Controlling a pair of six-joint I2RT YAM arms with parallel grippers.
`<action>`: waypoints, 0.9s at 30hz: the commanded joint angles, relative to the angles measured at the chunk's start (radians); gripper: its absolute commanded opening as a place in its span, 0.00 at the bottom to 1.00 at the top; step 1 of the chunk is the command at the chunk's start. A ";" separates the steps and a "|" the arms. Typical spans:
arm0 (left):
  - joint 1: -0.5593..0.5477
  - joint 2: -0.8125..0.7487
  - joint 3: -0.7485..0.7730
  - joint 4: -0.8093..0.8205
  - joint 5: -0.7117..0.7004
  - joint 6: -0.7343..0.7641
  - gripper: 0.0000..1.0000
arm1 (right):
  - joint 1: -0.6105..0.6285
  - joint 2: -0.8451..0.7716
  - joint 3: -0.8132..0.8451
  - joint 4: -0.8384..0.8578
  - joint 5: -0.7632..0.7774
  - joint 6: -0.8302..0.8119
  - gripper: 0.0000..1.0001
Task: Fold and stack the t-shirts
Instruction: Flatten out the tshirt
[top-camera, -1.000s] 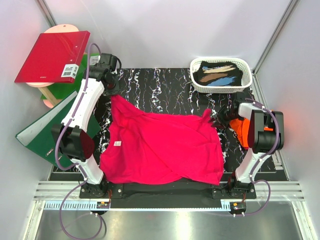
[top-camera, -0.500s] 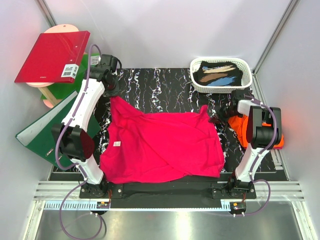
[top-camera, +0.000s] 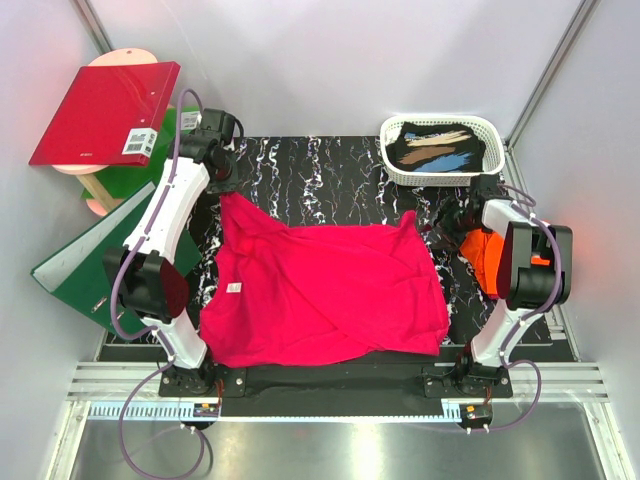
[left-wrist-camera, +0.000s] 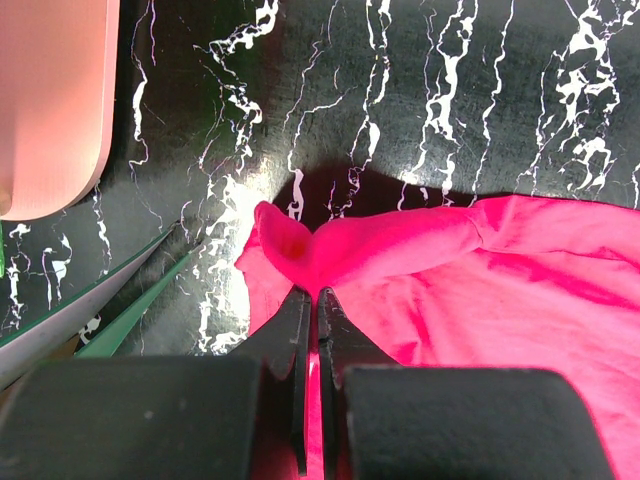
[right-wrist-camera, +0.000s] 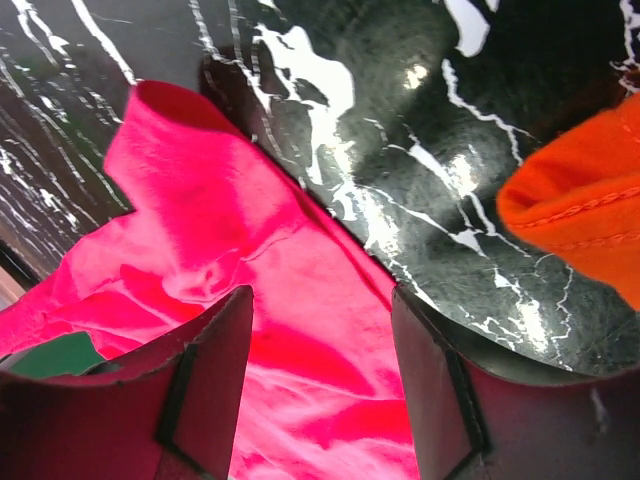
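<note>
Left claw (left-wrist-camera: 312, 292) is clenched on the far-left corner of the pink shirt (top-camera: 330, 285), which lies spread across the black mat (top-camera: 330, 165). Right claw (right-wrist-camera: 322, 296) hovers with its jaws parted, gripping nothing, over the shirt's far-right corner. The orange shirt (right-wrist-camera: 585, 195) lies just beside it.

The spread t-shirt (top-camera: 330, 290) lies on the desk (top-camera: 330, 170) between both pincers, one far corner caught in the left pincer (left-wrist-camera: 312, 300), the other under the right pincer (right-wrist-camera: 322, 297). The bunched t-shirt (right-wrist-camera: 580, 210) lies just right of the right pincer, with the basket (top-camera: 440, 178) beyond it.
</note>
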 joint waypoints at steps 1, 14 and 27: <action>0.006 -0.012 -0.011 0.029 -0.011 0.017 0.00 | -0.005 0.021 -0.005 0.039 0.000 0.001 0.65; 0.006 -0.034 -0.038 0.029 -0.034 0.011 0.00 | -0.007 0.096 0.059 0.107 -0.074 0.038 0.58; 0.006 -0.027 -0.043 0.030 -0.037 0.011 0.00 | -0.005 -0.019 0.021 0.071 -0.069 0.027 0.58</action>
